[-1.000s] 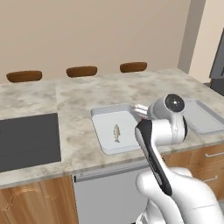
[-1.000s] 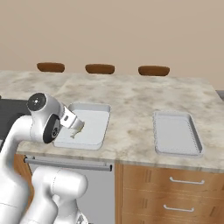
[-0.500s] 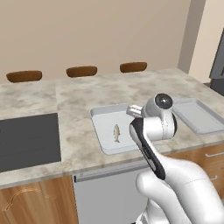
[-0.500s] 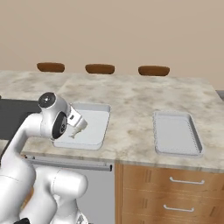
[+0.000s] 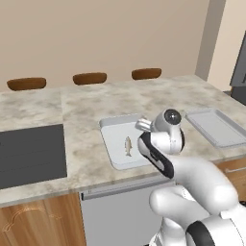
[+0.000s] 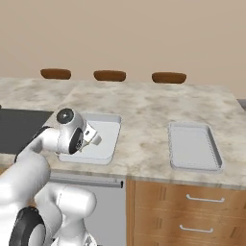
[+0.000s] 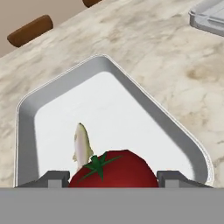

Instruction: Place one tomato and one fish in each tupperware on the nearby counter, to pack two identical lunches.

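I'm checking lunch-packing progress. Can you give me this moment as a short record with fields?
gripper: over the near tupperware, jaws either side of the tomato
near tupperware: holds one fish
far tupperware: nothing in it
counter: marbled stone, both containers resting on it
packing: first lunch nearly complete, second not started

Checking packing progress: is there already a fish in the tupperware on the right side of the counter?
No, the right tupperware holds nothing, while the fish lies in the left tupperware.
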{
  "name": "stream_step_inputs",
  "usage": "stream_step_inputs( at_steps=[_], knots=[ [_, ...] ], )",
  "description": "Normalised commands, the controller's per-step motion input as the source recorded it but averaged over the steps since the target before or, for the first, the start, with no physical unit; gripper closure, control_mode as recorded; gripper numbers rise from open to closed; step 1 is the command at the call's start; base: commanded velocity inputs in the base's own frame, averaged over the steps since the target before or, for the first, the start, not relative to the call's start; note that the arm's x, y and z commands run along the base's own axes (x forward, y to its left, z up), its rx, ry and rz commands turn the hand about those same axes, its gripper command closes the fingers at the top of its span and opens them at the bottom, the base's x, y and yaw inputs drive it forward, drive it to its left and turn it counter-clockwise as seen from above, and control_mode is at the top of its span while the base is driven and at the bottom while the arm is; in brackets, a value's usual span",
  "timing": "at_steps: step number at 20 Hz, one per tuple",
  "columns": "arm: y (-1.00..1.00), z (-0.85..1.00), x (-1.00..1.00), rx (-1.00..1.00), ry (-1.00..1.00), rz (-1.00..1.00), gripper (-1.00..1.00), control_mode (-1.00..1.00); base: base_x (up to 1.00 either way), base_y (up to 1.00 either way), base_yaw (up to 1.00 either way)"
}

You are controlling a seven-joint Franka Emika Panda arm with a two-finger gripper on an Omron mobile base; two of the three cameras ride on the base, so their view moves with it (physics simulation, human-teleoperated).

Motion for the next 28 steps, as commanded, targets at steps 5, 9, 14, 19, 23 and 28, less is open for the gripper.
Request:
stream_step_inputs(
  at_steps=[5,9,14,19,23,28],
  knots=[
    [0.01,-0.3,0.61,0.01,0.09,-0.01,1.0,-1.0,0.0,0.0,0.0],
    [0.08,-0.23,0.6,0.0,0.07,-0.03,1.0,-1.0,0.0,0.0,0.0],
    [0.06,-0.25,0.55,0.0,0.03,-0.03,1.0,-1.0,0.0,0.0,0.0],
    [0.0,-0.37,0.51,0.0,0.04,-0.03,1.0,-1.0,0.0,0.0,0.0],
    [0.08,-0.2,0.34,0.0,0.06,-0.04,-1.0,-1.0,0.0,0.0,0.0],
    [0.14,-0.06,0.31,0.0,0.02,-0.06,-1.0,-1.0,0.0,0.0,0.0]
  ],
)
